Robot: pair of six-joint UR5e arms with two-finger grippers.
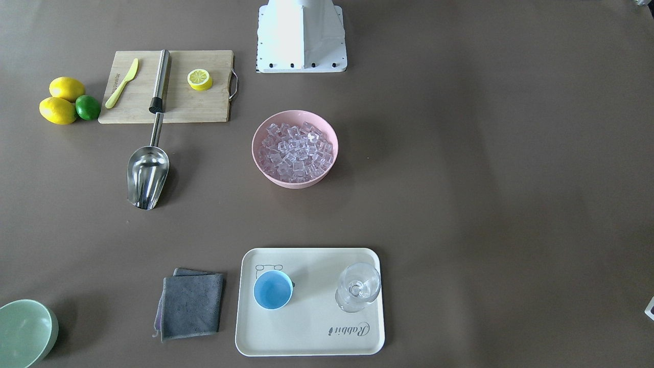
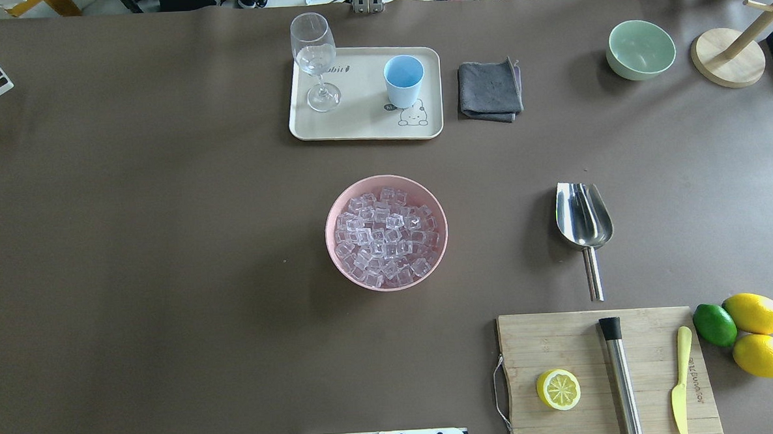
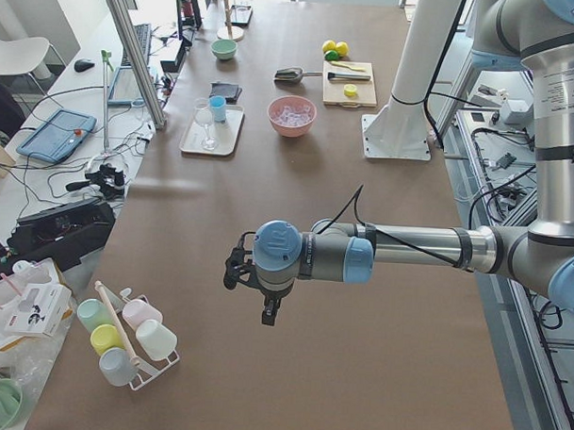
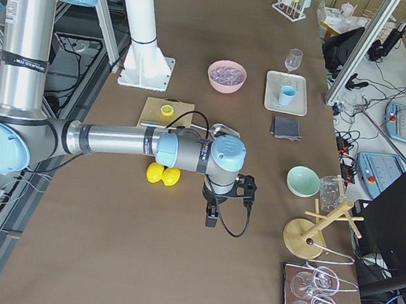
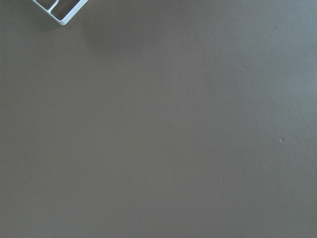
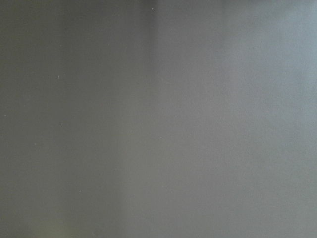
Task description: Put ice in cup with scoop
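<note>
The ice (image 1: 295,148) is a heap of clear cubes filling a pink bowl (image 1: 261,164) at mid-table; it also shows in the overhead view (image 2: 387,233). The light-blue cup (image 1: 273,290) stands upright on a cream tray (image 1: 306,337), also seen from overhead (image 2: 403,79). The steel scoop (image 1: 147,174) lies on the table, its handle ending just short of a wooden cutting board (image 1: 204,105); it also shows from overhead (image 2: 582,218). My left gripper (image 3: 267,313) hangs over bare table far from these. My right gripper (image 4: 211,217) hangs beyond the lemons. I cannot tell whether either is open or shut.
A clear stemmed glass (image 1: 357,287) shares the tray. A folded grey cloth (image 1: 190,305) lies beside it, a pale-green bowl (image 1: 23,332) farther out. The board holds a half lemon (image 1: 200,79) and a yellow-green knife (image 1: 121,83); lemons (image 1: 59,110) and a lime (image 1: 88,107) lie beside it.
</note>
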